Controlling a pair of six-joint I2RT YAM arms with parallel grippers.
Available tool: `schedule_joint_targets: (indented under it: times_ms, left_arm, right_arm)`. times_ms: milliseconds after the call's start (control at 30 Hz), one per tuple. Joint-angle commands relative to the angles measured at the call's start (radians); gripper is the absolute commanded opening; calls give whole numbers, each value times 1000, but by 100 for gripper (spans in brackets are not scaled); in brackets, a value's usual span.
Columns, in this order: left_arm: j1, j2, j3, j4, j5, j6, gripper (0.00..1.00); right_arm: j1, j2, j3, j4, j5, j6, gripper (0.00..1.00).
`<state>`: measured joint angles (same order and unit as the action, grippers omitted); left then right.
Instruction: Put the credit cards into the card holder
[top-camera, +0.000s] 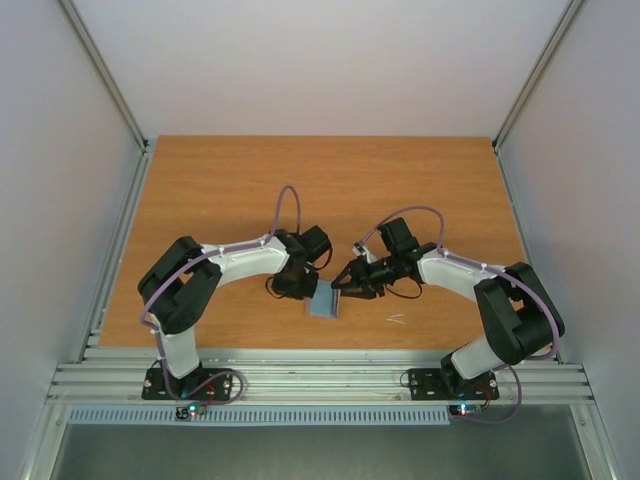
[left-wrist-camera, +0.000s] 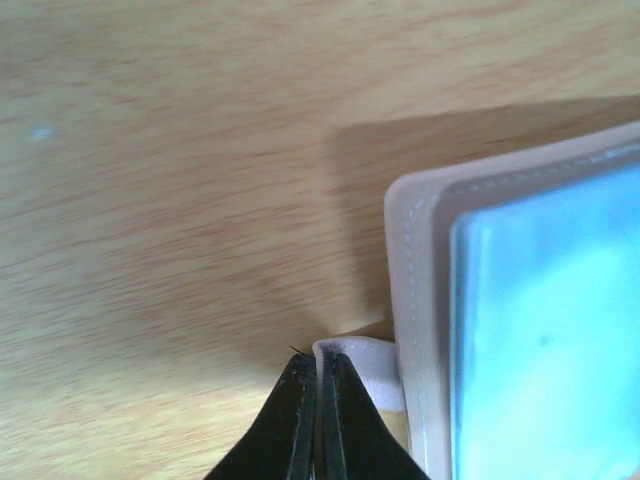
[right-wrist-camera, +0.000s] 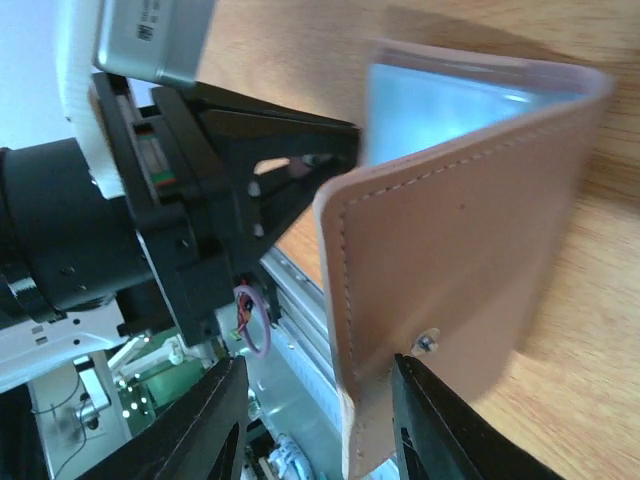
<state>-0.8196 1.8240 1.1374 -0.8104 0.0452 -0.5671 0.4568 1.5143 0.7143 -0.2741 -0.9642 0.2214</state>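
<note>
Wooden counter (top-camera: 220, 180), pale walls around. Holder (top-camera: 323, 304) sits near the front edge, about midway along, propped half open — blue inside, tan flap raised. Left claw (left-wrist-camera: 318, 372) is pressed together on the holder's small pale strap. Right claw (right-wrist-camera: 318, 400) is spread, the tan flap standing between its fingers, unpinched. No cards in view. Risk, as I judge it: the thin strap slips from the left pinch and the flap drops shut — or the right claw shoves the holder askew.
</note>
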Motion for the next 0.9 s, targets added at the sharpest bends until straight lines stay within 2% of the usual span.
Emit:
schedule_joint_targets:
  times_ms: [0,400,667,867]
  left_arm:
    - [-13,24,38,102,135,14,2]
    - [-13,28,33,179,266,-31,2]
    - [-13,-1,10,183,275,-42,3]
    - [-10,-30,11,164,280,-41,6]
  right_arm:
    - [19,14,39,39,-34,33,42]
    - [22,115,26,139,-33,69,41]
    - [20,193,36,151,11,52,41]
    - [15,235,65,99,42,1,39]
